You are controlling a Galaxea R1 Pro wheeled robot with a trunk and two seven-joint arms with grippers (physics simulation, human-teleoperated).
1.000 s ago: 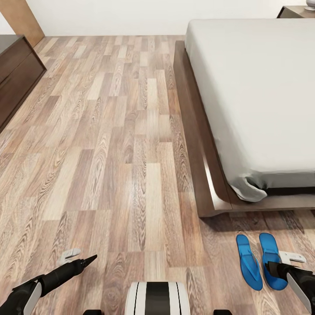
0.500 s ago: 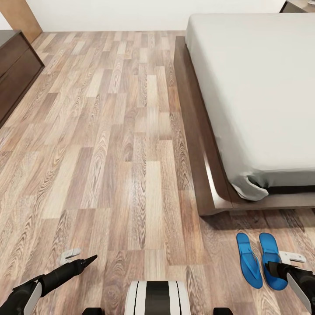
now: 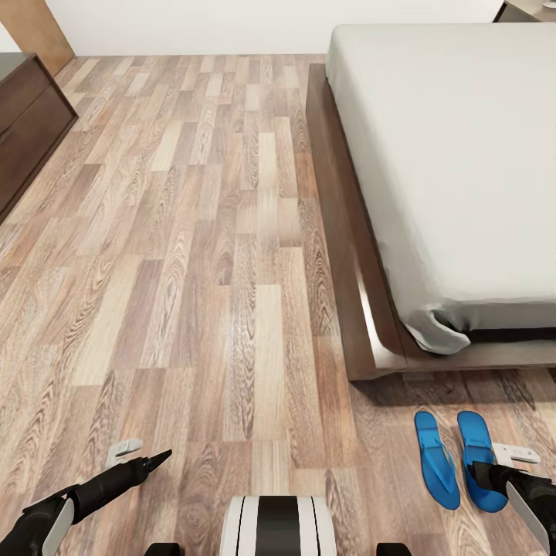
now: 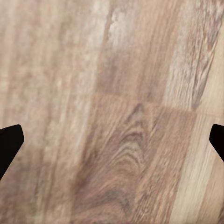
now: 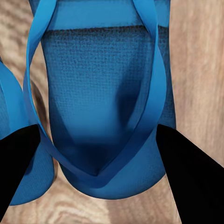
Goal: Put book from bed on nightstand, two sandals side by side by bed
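One sandal lies on the floor just off the bed (image 3: 463, 154) foot corner, the other is held beside it; no book seen on the mattress part I can see. My right end effector (image 5: 98, 154) is closed partway on the outer sandal, holding it, left end effector (image 4: 112, 135) wide open, nothing held there, well away from the bed. Risk imo: pulling the right arm back could drag the sandal out of line w/ its mate.

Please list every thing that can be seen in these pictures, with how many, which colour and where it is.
sandals: two, bright blue, side by side near the bed's foot corner, one on the floor, one in the right gripper.
bed: one, light-grey mattress on a dark-brown frame, at the right.
floor: one, light-brown wood planks.
cabinet: one, dark brown, at the left edge.
door: one, plain wood, top left corner.
left gripper: one, open, over bare floor.
right gripper: one, closed on one sandal, holding it.
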